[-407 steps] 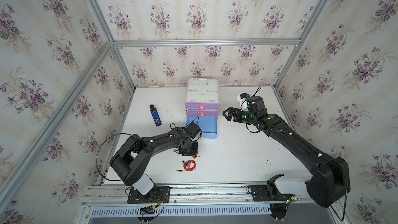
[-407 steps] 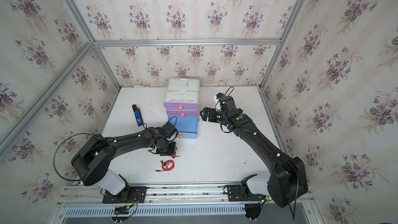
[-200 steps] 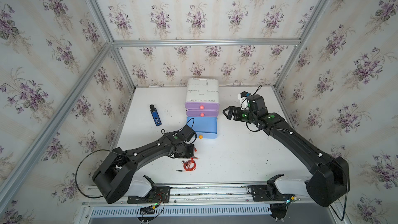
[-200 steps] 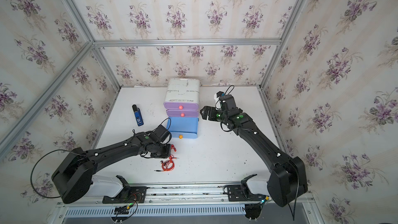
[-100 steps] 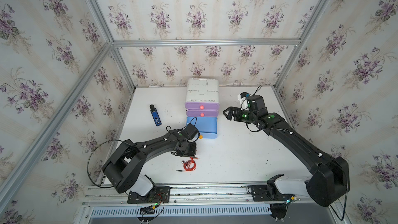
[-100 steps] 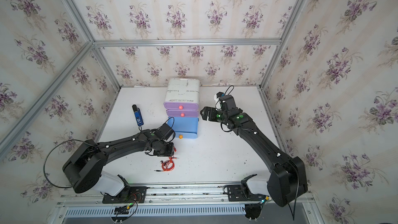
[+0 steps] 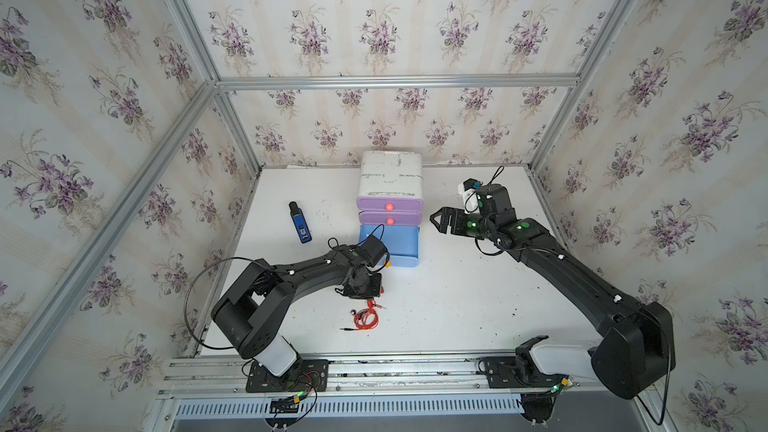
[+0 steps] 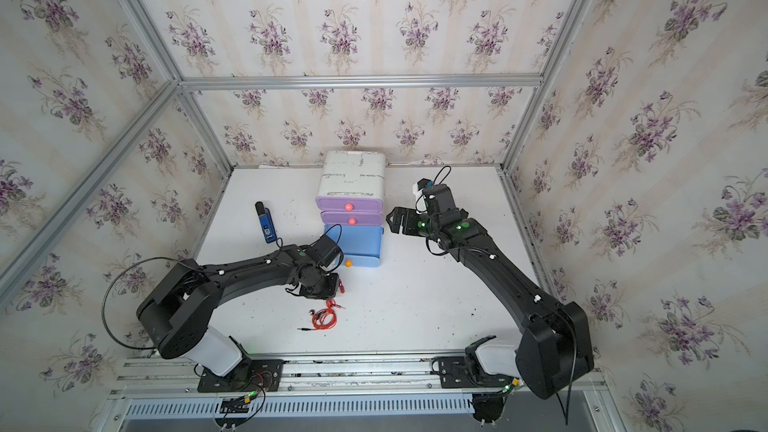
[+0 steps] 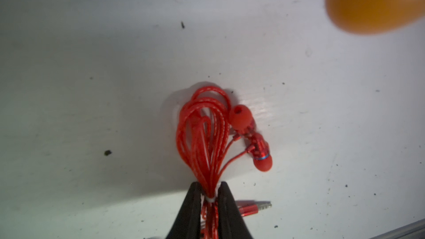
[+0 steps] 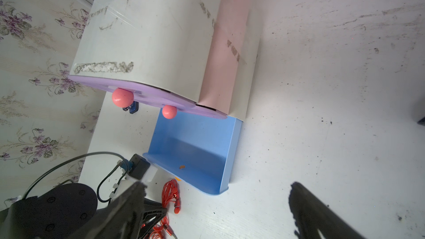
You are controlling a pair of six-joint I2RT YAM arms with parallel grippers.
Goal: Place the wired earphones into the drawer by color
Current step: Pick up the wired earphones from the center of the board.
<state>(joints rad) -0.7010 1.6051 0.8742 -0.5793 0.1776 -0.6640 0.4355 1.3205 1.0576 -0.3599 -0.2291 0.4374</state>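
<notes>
The left gripper (image 9: 210, 194) was clenched on the tied waist of a red earphone coil (image 9: 202, 134), low over the table (image 7: 457, 305) just before the pulled-out blue drawer (image 7: 405, 261), probably its destination. A second red set (image 7: 366, 320) lay nearer the table's front edge. The right gripper (image 7: 435, 222) hung spread and empty beside the drawer cabinet (image 7: 390, 176), likely keeping clear.

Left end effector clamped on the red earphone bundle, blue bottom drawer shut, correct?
No: the blue plastic bottom drawer is pulled open, as the right wrist view shows. The left end effector is clamped on the red corded earphone bundle.
</notes>
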